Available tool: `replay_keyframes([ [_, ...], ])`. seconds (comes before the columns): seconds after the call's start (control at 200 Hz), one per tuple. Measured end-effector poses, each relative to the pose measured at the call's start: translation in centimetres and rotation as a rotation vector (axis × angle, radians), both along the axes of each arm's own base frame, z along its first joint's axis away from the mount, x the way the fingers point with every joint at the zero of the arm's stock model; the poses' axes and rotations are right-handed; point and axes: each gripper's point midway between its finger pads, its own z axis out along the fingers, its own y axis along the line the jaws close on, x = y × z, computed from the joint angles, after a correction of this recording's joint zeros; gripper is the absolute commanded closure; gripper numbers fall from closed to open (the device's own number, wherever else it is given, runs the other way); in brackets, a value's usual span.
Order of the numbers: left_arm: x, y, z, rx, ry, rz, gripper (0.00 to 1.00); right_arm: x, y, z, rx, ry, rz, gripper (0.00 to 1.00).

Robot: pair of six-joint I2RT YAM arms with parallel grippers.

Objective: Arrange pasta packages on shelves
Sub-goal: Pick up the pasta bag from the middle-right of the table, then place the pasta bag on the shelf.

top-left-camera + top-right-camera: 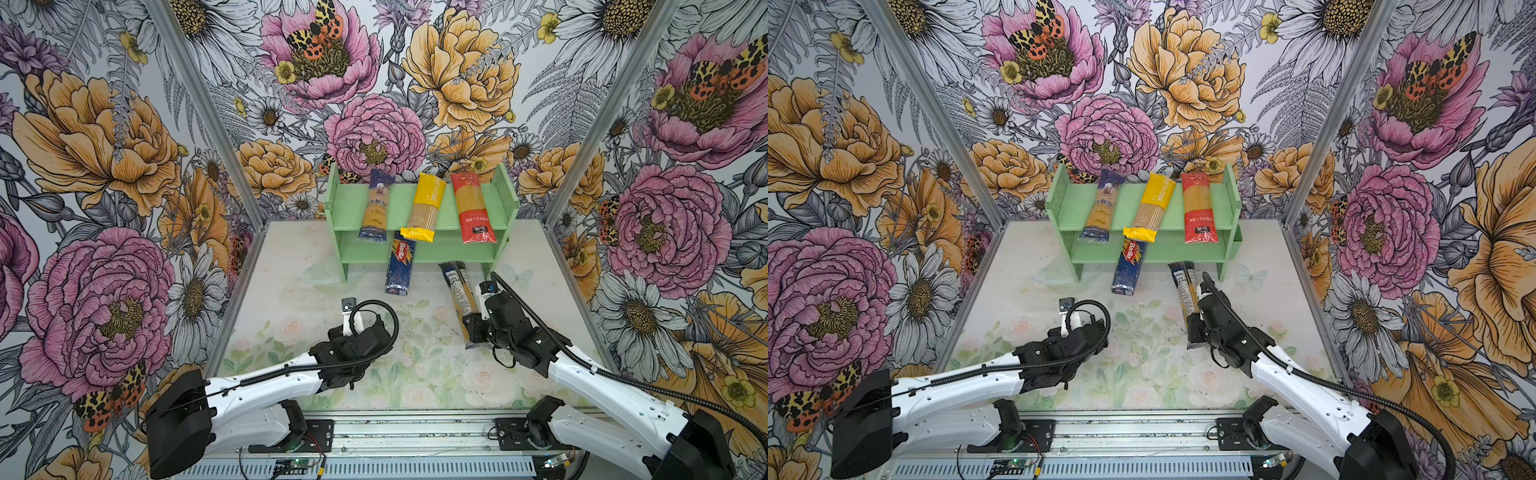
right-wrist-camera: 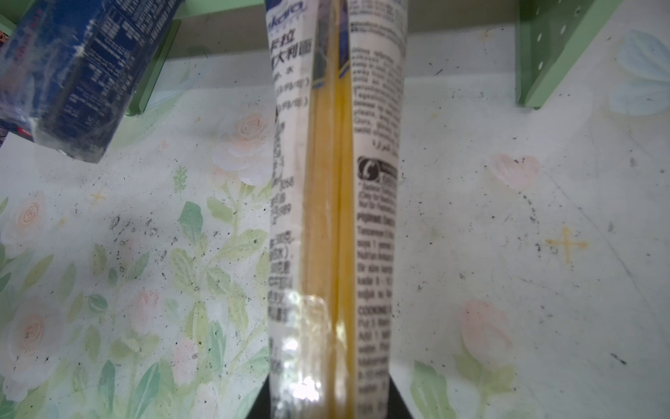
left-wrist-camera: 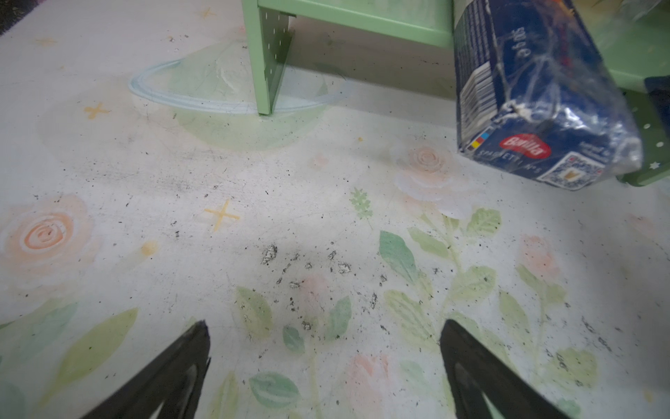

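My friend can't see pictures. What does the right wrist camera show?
A clear, white-labelled spaghetti packet, held by the right gripper, points toward the green shelf over a flowery table. A dark blue packet sticks out from the shelf nearby.

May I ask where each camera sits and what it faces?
Top views: above the arm bases, looking down at the shelves; both arms show.
Left wrist: faces table and Barilla packet; open left hand shows.
Right wrist: looks along the white-label packet held in the right hand.
Shared: both wrist views show the Barilla packet.
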Motion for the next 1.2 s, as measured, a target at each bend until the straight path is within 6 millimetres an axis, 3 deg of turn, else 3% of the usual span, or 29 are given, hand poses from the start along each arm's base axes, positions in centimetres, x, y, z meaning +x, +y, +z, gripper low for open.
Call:
replay_keyframes([
  [0.195,0.0,0.0,0.0,0.006,0.000,-0.003,0.01,2.5,1.1,2.7,-0.013,-0.044,-0.006,0.91],
  [0.355,0.1,0.1,0.0,0.011,0.000,-0.003,0.01,4.7,1.7,3.7,-0.035,-0.051,-0.026,0.91],
  [0.776,0.4,0.6,0.7,0.003,-0.013,0.005,0.01,10.4,-1.1,4.0,-0.062,-0.018,-0.173,0.92],
  [1.196,0.5,0.8,1.0,-0.007,-0.020,0.012,0.01,13.5,-0.1,4.5,-0.075,-0.013,-0.164,0.91],
])
